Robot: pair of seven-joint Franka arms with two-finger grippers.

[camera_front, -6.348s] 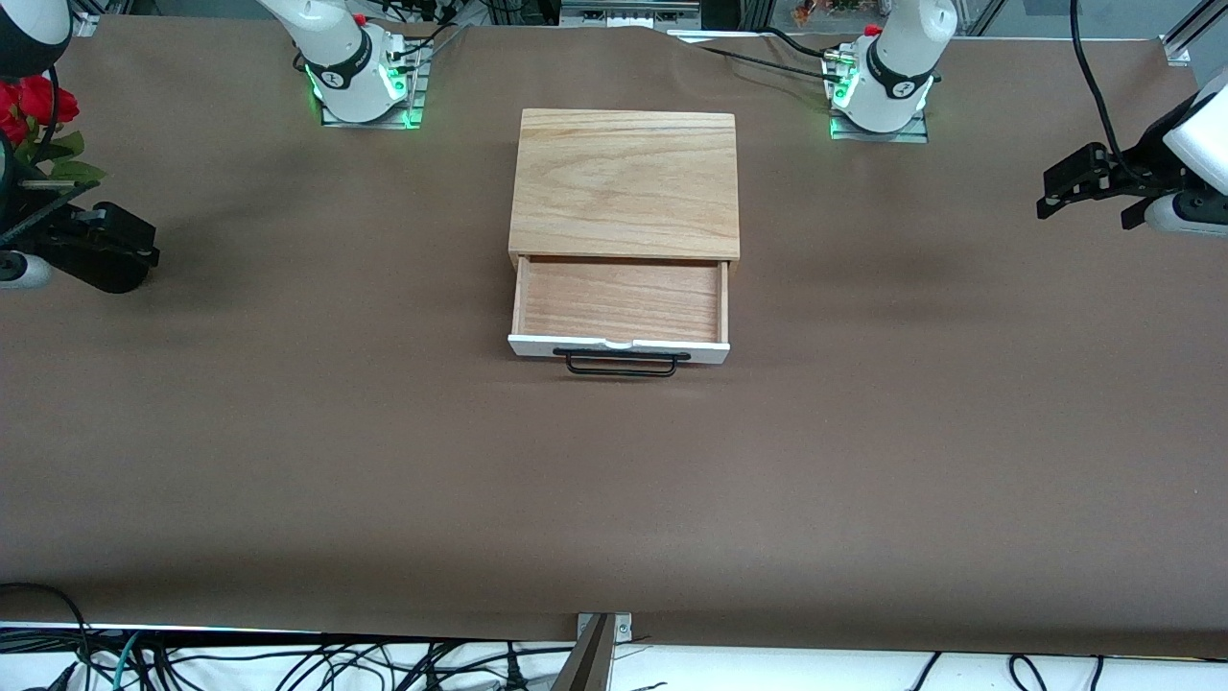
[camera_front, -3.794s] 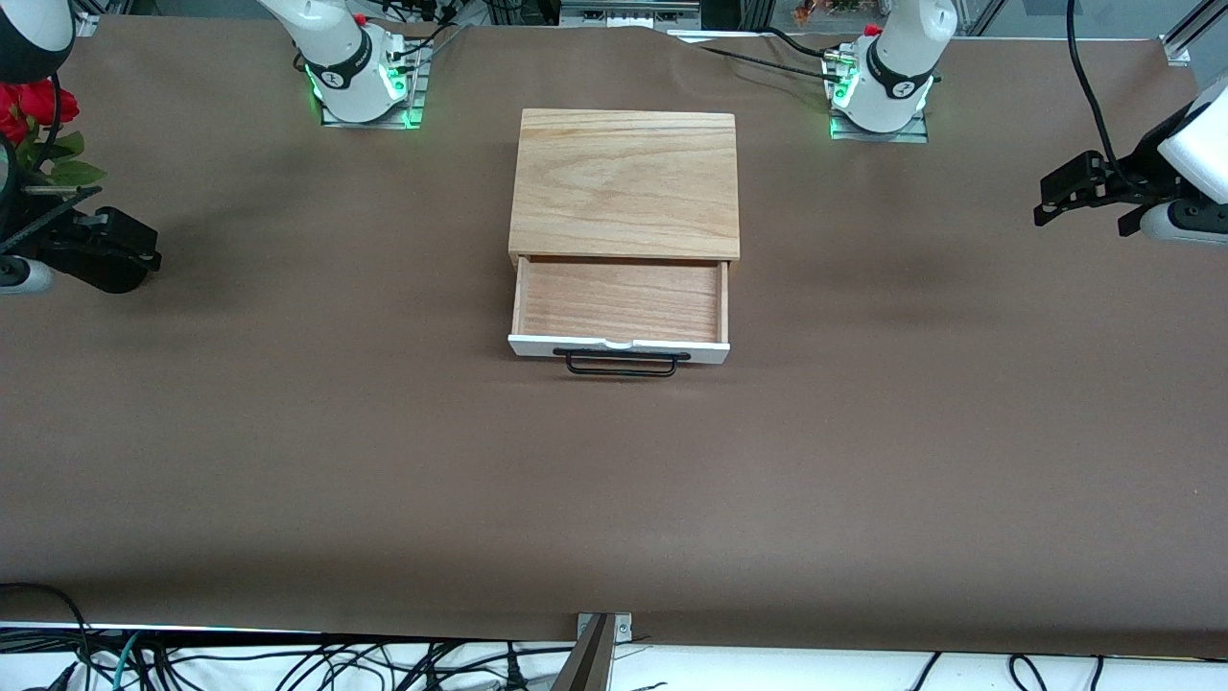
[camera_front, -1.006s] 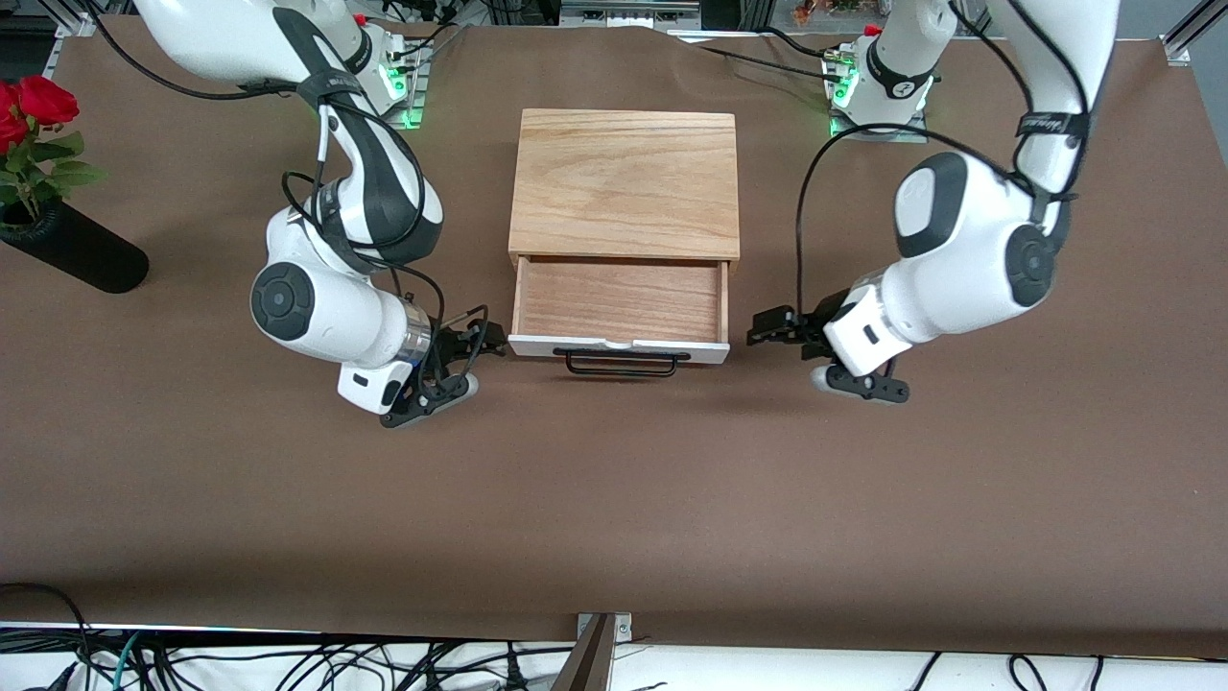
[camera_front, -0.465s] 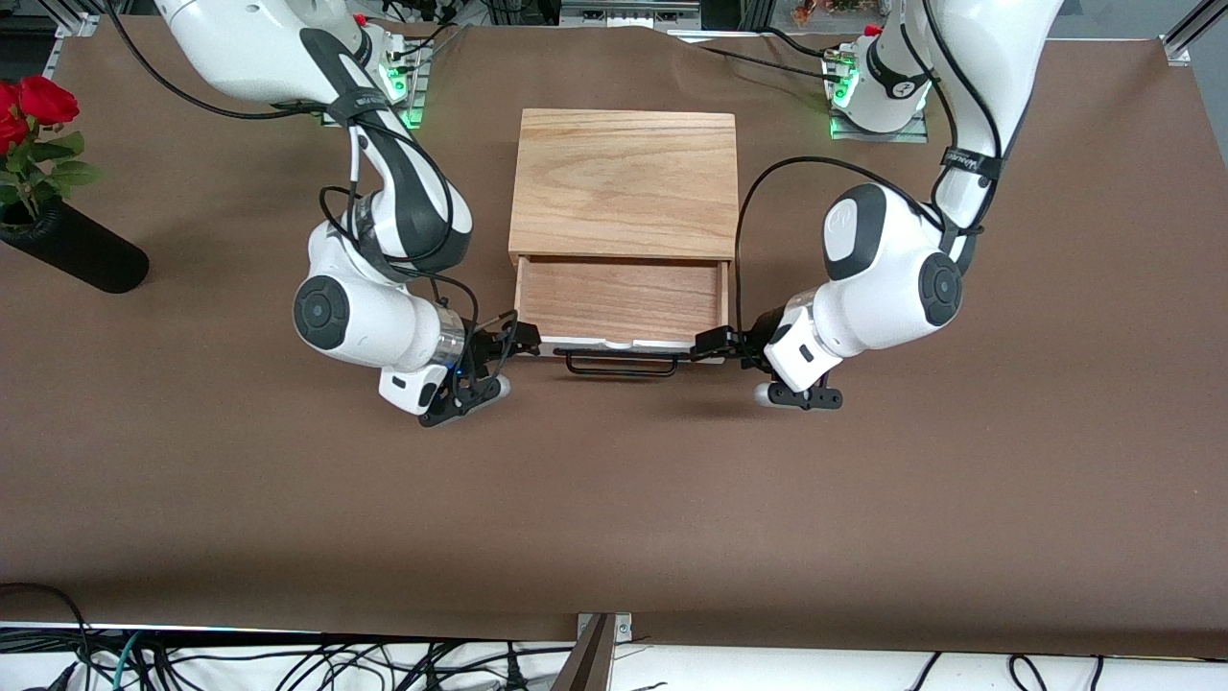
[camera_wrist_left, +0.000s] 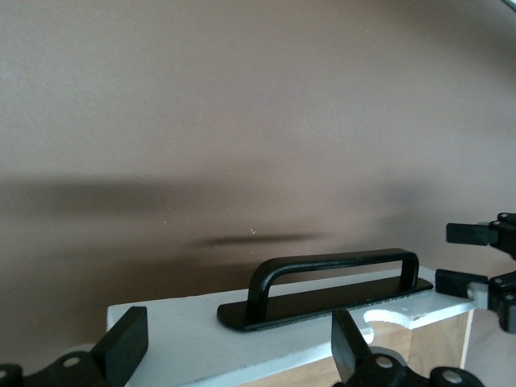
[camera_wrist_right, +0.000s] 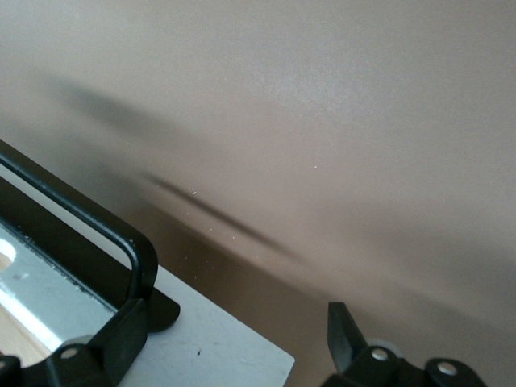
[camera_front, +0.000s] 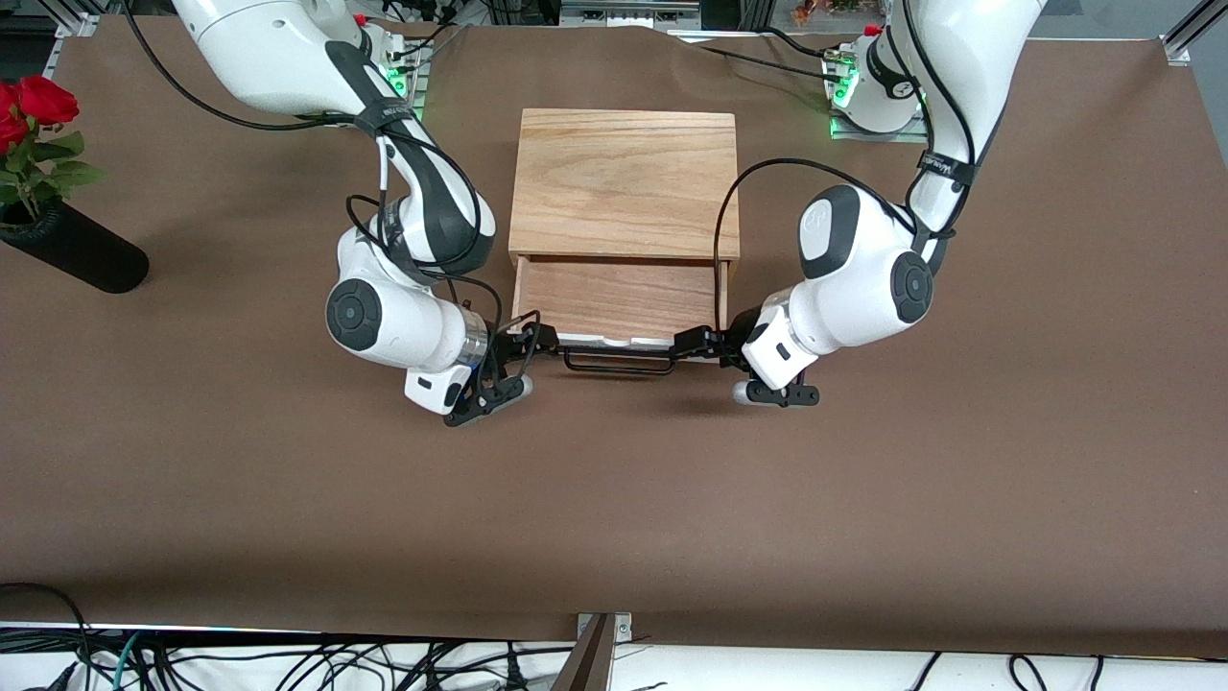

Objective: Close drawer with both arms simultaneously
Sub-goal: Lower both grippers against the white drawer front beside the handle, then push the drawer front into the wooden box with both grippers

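Currently, the step in hand is the approach to the drawer front; the push itself appears not yet begun, since the drawer [camera_front: 619, 302] stands well out of the light-wood box [camera_front: 625, 182] at the centre of the front view.

Read across the front view from its left edge:

1. A black vase [camera_front: 72, 251] with red roses sits at the upper left, well apart from the work.
2. The right gripper [camera_front: 530, 338] is at the left-of-centre corner of the white front panel [camera_front: 614, 342]. The right wrist view shows its fingers spread, holding nothing, straddling the panel corner.
3. The black wire handle [camera_front: 619, 362] lies between the two grippers.
4. The left gripper [camera_front: 693, 343] is at the right-of-centre corner of the panel, fingers likewise apart and empty in the left wrist view.

Next move, as judged: both grippers must press the panel together, evenly, toward the box. Unequal force would likely skew the drawer in its slot.
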